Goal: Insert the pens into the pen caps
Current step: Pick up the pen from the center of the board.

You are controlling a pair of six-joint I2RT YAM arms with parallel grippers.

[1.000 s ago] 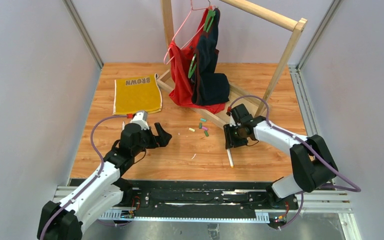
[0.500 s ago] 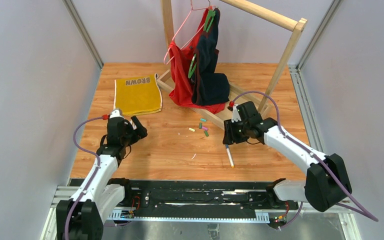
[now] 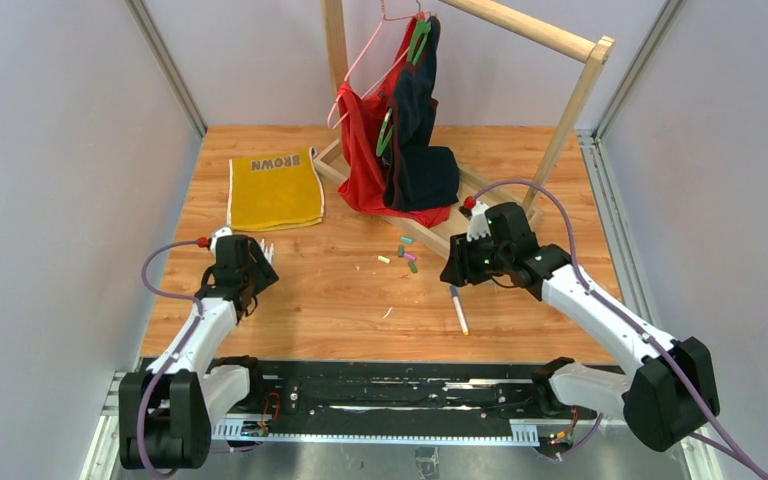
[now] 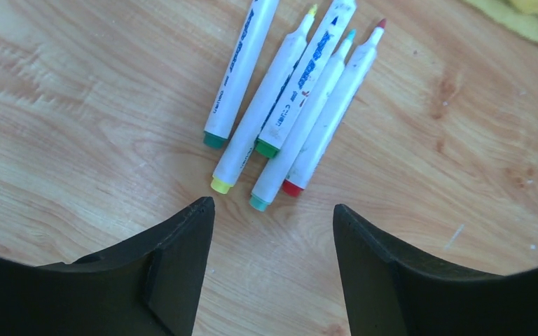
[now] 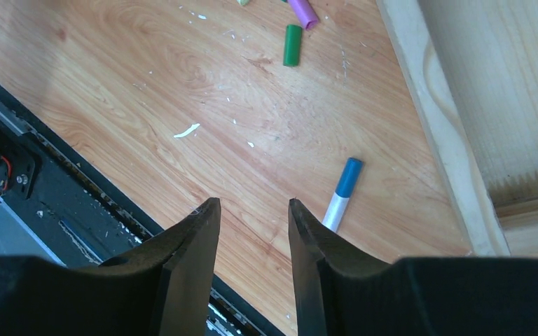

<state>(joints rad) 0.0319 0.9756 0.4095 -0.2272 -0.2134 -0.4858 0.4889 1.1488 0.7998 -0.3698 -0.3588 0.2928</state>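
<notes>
Five slim white pens (image 4: 305,73) lie side by side on the wood-grain table (image 3: 360,300) at its left side, just ahead of the left hand (image 4: 273,206), whose matte black jaws stand apart with nothing between them. The round barrels carry blue print and coloured end plugs: two green, one yellow, one teal, one red. Three bare felt tips show in yellow, teal and red. The other two pens are cut off by the frame's top edge.

Near the table's middle lie the caps (image 3: 405,255), short glossy tubes. The right wrist view shows a green one (image 5: 292,45) and a purple one (image 5: 302,12), the latter clipped by the frame. From above the rest look teal, green and pale yellow.

The right hand (image 5: 252,203) is also open and holds nothing. A sixth pen (image 5: 342,192) with a blue cap lies on the table below it, its lower barrel hidden behind a finger.

A yellow towel (image 3: 275,190) lies flat beyond the left hand.
</notes>
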